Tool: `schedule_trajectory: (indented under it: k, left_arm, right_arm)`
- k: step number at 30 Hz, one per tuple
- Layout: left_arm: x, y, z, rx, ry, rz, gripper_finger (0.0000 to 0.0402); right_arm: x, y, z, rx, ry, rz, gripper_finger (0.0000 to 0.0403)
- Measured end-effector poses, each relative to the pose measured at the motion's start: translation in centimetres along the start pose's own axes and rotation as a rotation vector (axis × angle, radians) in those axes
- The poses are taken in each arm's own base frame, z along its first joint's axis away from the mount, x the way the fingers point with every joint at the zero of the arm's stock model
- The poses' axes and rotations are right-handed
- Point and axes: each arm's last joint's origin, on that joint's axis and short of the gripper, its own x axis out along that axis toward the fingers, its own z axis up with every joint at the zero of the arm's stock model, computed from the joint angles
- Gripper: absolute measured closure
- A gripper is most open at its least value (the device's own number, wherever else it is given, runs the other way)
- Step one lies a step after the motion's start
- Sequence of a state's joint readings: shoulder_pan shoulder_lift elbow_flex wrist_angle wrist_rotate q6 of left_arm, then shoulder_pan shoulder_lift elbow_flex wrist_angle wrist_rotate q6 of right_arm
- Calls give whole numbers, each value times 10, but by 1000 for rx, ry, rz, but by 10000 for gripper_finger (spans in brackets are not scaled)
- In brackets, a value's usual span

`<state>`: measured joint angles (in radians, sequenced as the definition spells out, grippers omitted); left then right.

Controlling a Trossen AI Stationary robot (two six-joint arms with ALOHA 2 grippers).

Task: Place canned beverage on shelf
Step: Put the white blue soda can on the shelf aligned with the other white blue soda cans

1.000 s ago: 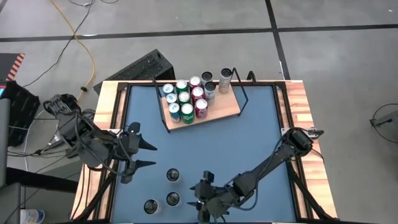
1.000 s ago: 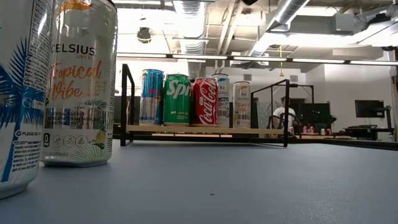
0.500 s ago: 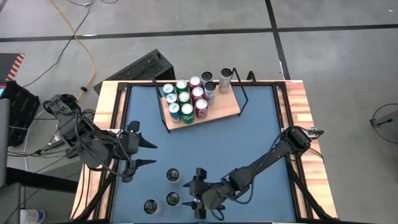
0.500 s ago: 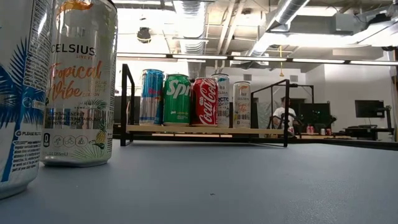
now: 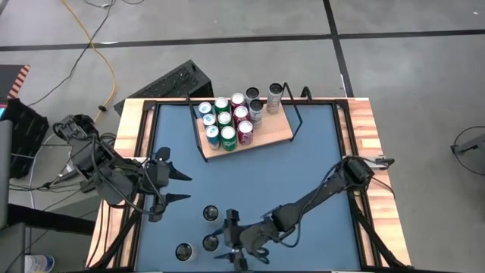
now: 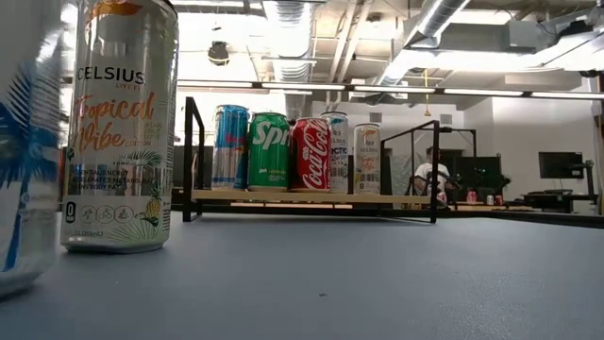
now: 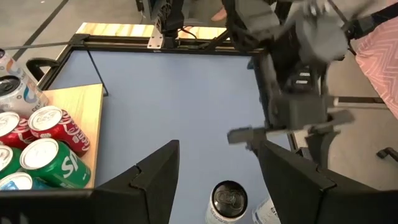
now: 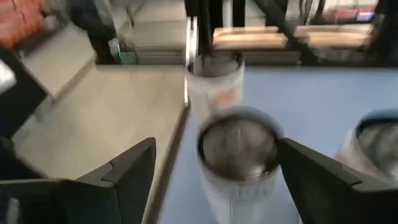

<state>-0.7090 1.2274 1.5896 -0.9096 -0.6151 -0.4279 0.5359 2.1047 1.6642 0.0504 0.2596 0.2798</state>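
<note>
currently the right gripper [image 5: 229, 244] sits low at the near edge of the blue table [image 5: 318, 167], fingers spread wide and empty, with a loose can [image 8: 237, 149] standing between them in the right wrist view and not yet pinched. judgement: bring the fingers evenly around the can's middle, close only when its body is centred, then lift straight so the two neighbouring cans [image 5: 210, 213] [image 5: 183, 251] are not knocked. the shelf [image 5: 273, 130] stands at the far edge, cans filling its left part, bare board on the right. the left gripper [image 5: 178, 187] waits near the left edge, fingers apart, holding nothing. hard to make out: the right wrist view is smeared, so contact cannot be judged; the can's label is unreadable.
</note>
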Motion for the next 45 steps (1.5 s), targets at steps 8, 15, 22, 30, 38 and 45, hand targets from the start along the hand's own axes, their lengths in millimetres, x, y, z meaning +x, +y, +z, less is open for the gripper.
schedule_trajectory:
  k: [8, 15, 22, 30, 38, 45]
  left_arm:
    - [0, 1, -2, -31, 13, 6, 196]
    - [1, 0, -2, -46, 16, 0, 196]
    - [1, 0, -2, -43, 16, 1, 196]
    - [1, 0, -2, -39, 19, 3, 196]
    - [1, 0, -3, -37, 22, 4, 196]
    - [1, 1, -3, -33, 26, 7, 196]
  right_arm:
    - [9, 5, 12, -14, 83, -9, 80]
    - [8, 3, 18, -121, 67, -23, 80]
    - [6, 3, 26, -196, 70, -22, 79]
    - [11, -10, 30, -180, 61, 3, 63]
    - [26, -16, 21, -156, 54, 66, 62]
    - [38, -24, 14, -78, 55, 107, 62]
